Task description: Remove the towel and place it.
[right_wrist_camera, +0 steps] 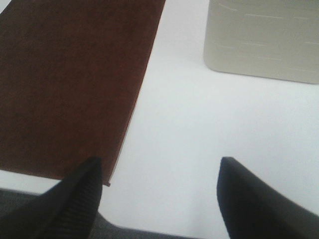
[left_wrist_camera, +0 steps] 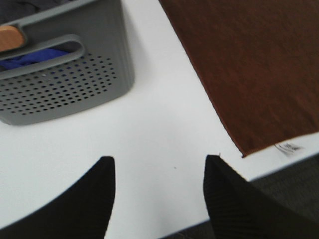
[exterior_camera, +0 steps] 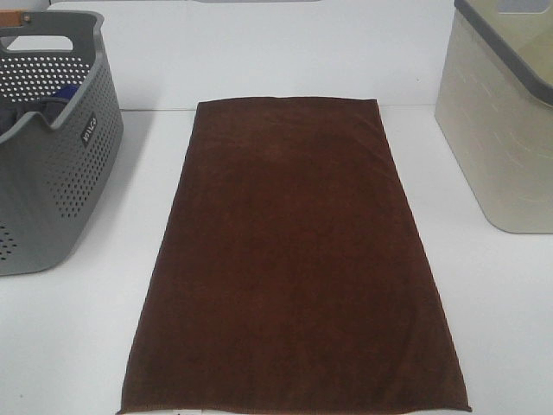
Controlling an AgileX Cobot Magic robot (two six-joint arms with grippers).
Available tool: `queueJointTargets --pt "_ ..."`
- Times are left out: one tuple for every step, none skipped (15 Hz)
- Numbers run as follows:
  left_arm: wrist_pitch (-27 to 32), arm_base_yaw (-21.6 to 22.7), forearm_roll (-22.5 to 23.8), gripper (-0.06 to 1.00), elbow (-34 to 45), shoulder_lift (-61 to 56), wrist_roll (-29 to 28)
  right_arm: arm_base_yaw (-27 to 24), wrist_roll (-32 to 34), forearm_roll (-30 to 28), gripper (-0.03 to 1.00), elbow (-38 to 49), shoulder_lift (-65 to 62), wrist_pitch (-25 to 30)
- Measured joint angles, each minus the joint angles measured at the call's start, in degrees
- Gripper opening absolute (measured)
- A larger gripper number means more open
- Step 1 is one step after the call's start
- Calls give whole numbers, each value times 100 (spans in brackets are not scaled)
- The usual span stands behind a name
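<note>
Dark brown towel [exterior_camera: 294,259], grey perforated basket [exterior_camera: 52,173], beige bin [exterior_camera: 501,130]

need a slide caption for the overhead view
Brown towel laid flat on the white table, between a grey perforated basket and a beige bin.

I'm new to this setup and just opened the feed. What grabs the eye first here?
A large dark brown towel lies spread flat down the middle of the white table. A grey perforated basket with something blue inside stands to its left, and a beige bin to its right.
</note>
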Motion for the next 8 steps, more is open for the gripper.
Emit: queueJointTargets --pt "0 292 6 52 0 -241 0 -155 0 0 63 0 -183 0" --pt "0 584 6 52 0 -464 0 -252 0 0 63 0 -395 0" --pt "0 882 6 52 0 -625 0 -281 0 6 63 0 -590 0" --pt "0 1071 6 52 0 -739 0 -281 0 17 63 0 -728 6" --pt "0 1146 6 52 0 -831 0 -281 0 23 63 0 -779 6" --pt "0 1157 6 52 0 -917 0 -281 0 29 63 0 -791 6" --pt "0 1140 6 52 0 -934 6 -281 0 40 63 0 -802 6" --pt "0 1060 6 52 0 -934 6 -281 0 40 63 0 -808 6"
